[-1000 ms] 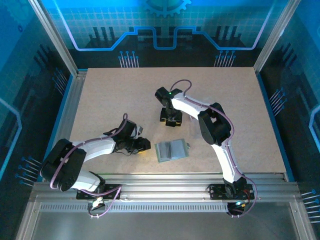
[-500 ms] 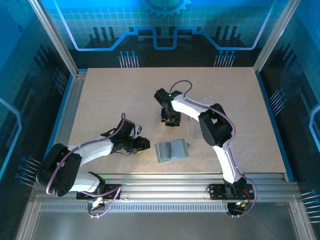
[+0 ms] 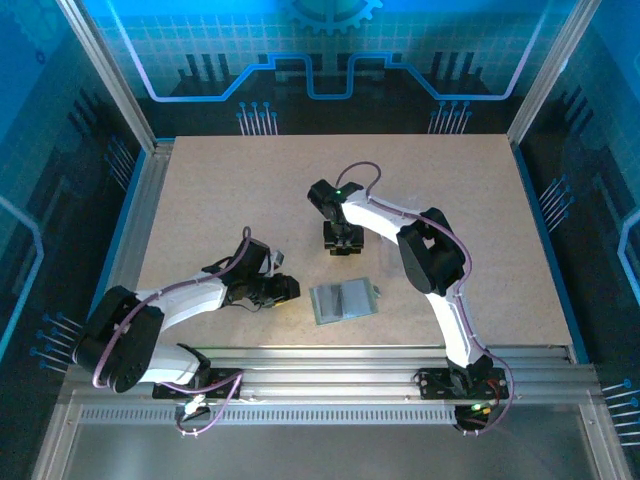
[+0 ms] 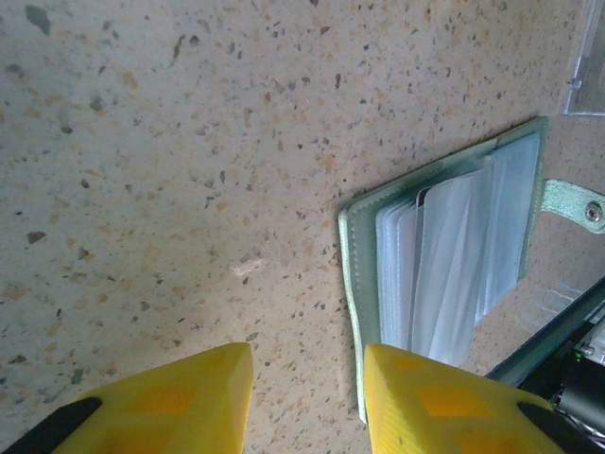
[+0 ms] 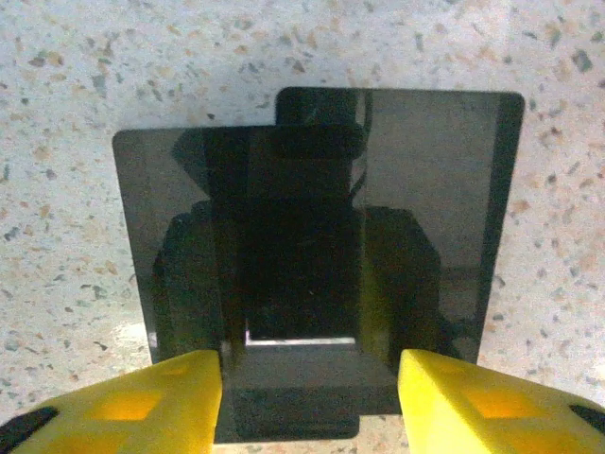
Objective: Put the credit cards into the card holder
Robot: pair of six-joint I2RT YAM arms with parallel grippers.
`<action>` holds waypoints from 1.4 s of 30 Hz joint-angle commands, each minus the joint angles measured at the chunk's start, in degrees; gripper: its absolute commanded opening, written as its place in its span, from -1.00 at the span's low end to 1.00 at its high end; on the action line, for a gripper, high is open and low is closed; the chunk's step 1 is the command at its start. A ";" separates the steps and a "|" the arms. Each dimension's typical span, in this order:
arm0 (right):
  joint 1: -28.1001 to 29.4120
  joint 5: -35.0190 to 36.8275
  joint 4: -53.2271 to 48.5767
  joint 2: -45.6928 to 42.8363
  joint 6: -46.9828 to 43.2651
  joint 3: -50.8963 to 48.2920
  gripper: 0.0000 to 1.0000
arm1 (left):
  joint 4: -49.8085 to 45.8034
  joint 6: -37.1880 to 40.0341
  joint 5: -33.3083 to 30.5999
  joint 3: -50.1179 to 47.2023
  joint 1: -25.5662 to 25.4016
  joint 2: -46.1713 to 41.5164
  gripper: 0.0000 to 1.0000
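The card holder (image 4: 444, 255) lies open on the table, pale green with clear sleeves fanned out; from above it is the holder (image 3: 343, 300) near the table's front. My left gripper (image 4: 307, 397) is open just left of it, bare table between its yellow fingers, the right finger (image 4: 444, 402) over the holder's near edge. Two dark glossy credit cards (image 5: 321, 218) lie flat and overlapping on the table. My right gripper (image 5: 310, 397) hangs open over their near edge, fingers apart on either side. From above, the right gripper (image 3: 342, 243) is mid-table and the left gripper (image 3: 282, 290) is beside the holder.
The holder's green strap with a snap (image 4: 577, 203) sticks out on its far side. A clear plastic piece (image 4: 591, 57) lies just beyond it. Metal rails (image 3: 320, 365) run along the table's front edge behind both arm bases.
The left arm's elbow has swung slightly outward while its gripper stayed beside the holder. The right gripper has shifted slightly over the cards.
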 commanded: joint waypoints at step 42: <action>-3.81 -1.96 2.38 0.39 -2.15 -11.00 0.12 | -2.04 -0.70 -0.38 2.29 0.51 1.06 -0.26</action>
